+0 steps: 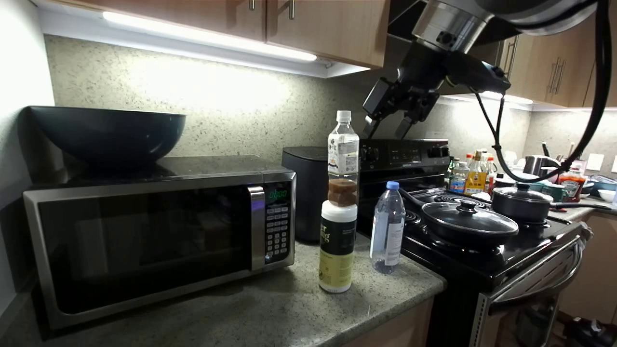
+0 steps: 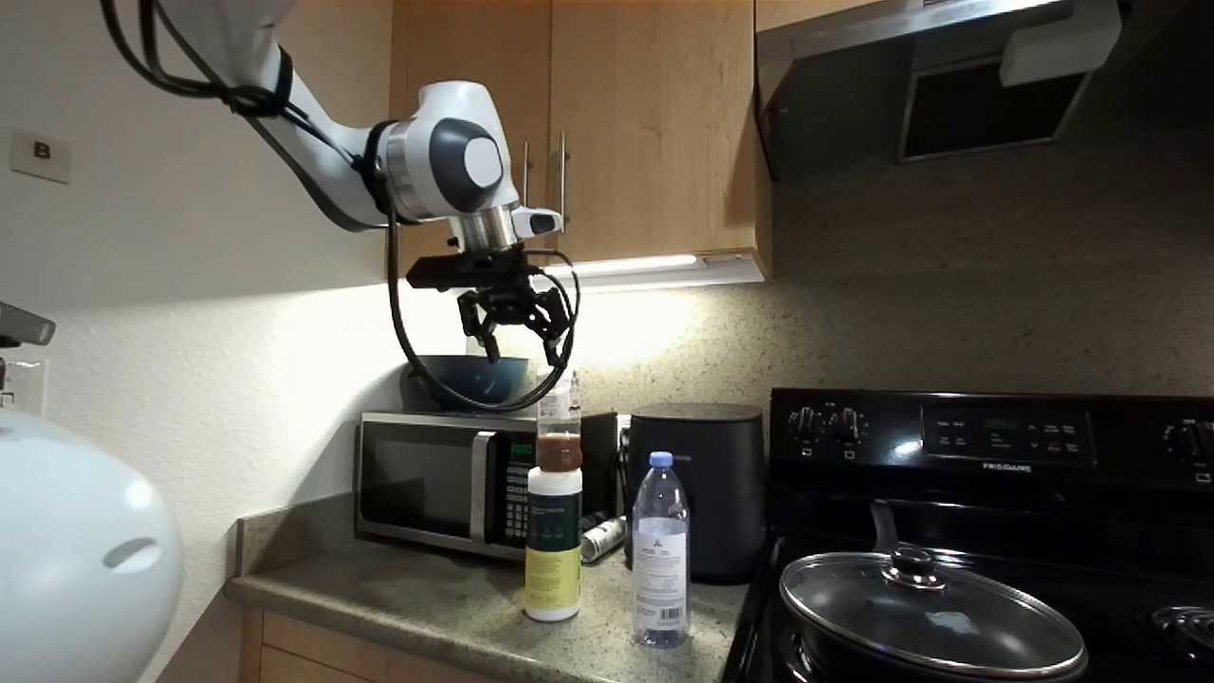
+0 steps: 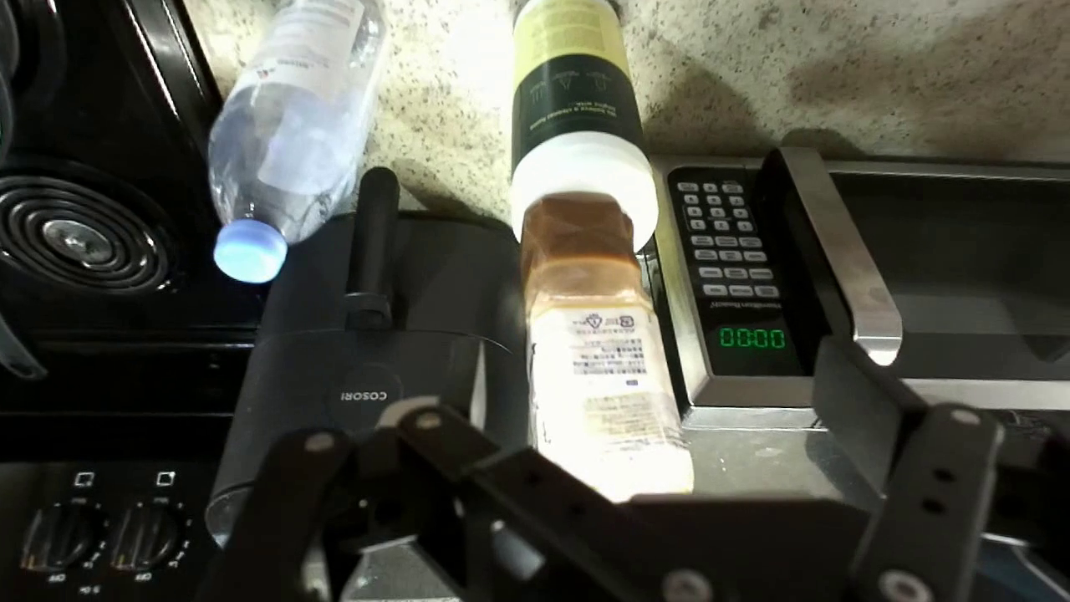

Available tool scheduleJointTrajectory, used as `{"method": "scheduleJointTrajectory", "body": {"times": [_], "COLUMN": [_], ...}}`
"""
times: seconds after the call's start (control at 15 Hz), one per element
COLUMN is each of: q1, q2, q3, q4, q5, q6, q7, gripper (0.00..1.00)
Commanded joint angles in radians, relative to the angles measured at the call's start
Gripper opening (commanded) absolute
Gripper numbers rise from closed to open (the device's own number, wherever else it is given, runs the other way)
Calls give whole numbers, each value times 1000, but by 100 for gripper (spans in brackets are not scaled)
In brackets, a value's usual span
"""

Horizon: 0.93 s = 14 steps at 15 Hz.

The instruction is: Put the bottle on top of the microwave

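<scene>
The bottle [image 1: 343, 153] stands upright on the lid of a tall white container with a dark and yellow label. It has a white cap, a white label and a brown lower band. It also shows in an exterior view [image 2: 560, 452] and in the wrist view [image 3: 589, 359], where its cap is hidden behind the gripper. The microwave [image 1: 144, 241] stands beside it, also in an exterior view [image 2: 422, 474] and the wrist view [image 3: 736, 391]. My gripper [image 1: 385, 128] is open and empty, near the height of the bottle's top and apart from it; it shows in an exterior view [image 2: 522, 355].
A dark blue bowl [image 1: 108, 132] sits on the microwave's left part. The tall container [image 1: 337, 250] stands on the counter beside a clear blue-capped bottle [image 1: 388, 226]. A black air fryer [image 2: 697, 493] is behind them. Cabinets [image 1: 328, 29] hang above; a stove with a lidded pan [image 1: 467, 221] adjoins.
</scene>
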Motion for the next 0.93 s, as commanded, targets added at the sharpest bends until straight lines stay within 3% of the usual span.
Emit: {"method": "scheduleJointTrajectory", "body": {"times": [0.0, 0.33, 0.87], "q1": [3, 7, 42], "q2": [12, 19, 172], "q3": [-2, -2, -53], "q4": [15, 22, 125], "q5": [0, 0, 48], "q6": [-2, -2, 160], "q7": [-9, -13, -138], "gripper": [100, 100, 100]}}
